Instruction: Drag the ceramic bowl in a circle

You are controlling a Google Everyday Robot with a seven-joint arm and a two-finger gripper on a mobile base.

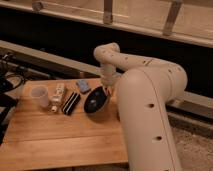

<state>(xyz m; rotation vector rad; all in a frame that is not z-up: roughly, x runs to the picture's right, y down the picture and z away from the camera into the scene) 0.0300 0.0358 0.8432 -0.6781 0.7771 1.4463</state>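
Note:
The ceramic bowl point(96, 100), glossy black inside with a tan-brown outside, sits tilted near the middle of the wooden table point(60, 140). My gripper point(106, 90) comes down from the white arm point(145, 85) and sits at the bowl's far right rim, touching or gripping it. The bowl lies just right of a black rectangular object point(70, 103).
A translucent white plastic cup point(40, 95) stands at the table's left. A white packet point(58, 97) lies next to it. A small blue object point(83, 86) lies behind the bowl. A dark wall and rail run behind the table.

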